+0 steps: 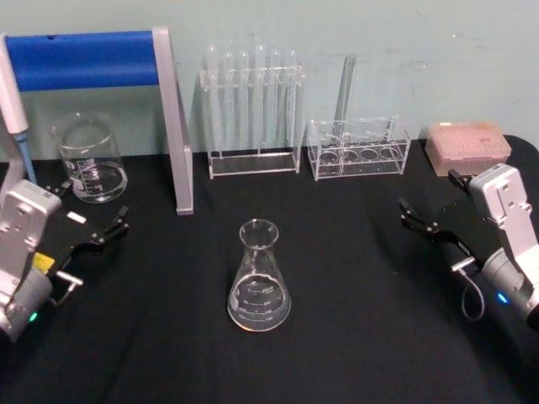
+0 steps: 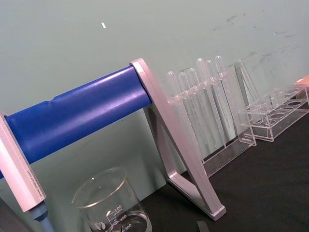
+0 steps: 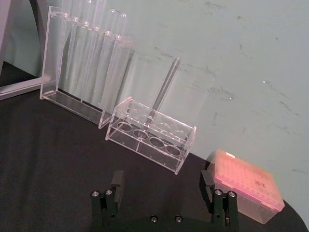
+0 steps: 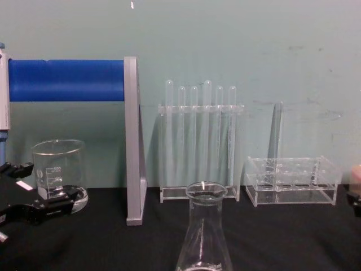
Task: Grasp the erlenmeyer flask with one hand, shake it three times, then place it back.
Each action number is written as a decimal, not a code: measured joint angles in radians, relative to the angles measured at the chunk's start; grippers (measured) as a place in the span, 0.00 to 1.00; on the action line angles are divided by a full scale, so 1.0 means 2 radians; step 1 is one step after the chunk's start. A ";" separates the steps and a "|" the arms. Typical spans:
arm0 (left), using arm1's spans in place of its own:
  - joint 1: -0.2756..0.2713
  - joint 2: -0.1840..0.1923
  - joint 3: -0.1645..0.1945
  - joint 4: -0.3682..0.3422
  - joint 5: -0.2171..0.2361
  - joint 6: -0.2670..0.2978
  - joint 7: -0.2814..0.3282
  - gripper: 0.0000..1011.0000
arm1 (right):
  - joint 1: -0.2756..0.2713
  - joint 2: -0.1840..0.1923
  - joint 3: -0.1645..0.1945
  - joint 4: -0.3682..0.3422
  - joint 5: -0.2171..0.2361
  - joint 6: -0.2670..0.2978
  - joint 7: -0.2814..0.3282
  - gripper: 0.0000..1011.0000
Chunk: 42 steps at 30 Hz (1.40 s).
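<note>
While the erlenmeyer flask (image 1: 258, 278) is standing upright mid-surface (image 1: 354, 337), I am watching both grippers hanging well away from it: the left gripper (image 1: 91, 209) near the beaker (image 1: 91, 160), the right gripper (image 1: 431, 198) near the pink box (image 1: 467, 145), both with fingers spread apart.

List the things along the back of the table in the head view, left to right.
glass beaker → grey stand post → tall test tube rack → low rack with one tube → pink tip box
</note>
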 joint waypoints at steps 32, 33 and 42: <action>0.000 0.000 0.000 0.000 0.000 0.000 0.000 0.99 | 0.000 0.000 0.002 0.000 0.000 0.000 0.003 0.99; 0.000 0.000 0.000 0.000 0.000 0.000 0.000 0.99 | -0.001 0.000 0.005 -0.002 0.004 0.002 0.011 0.99; 0.000 0.000 0.000 0.000 0.000 0.000 0.000 0.99 | -0.018 0.013 0.031 -0.032 0.066 0.021 0.086 0.99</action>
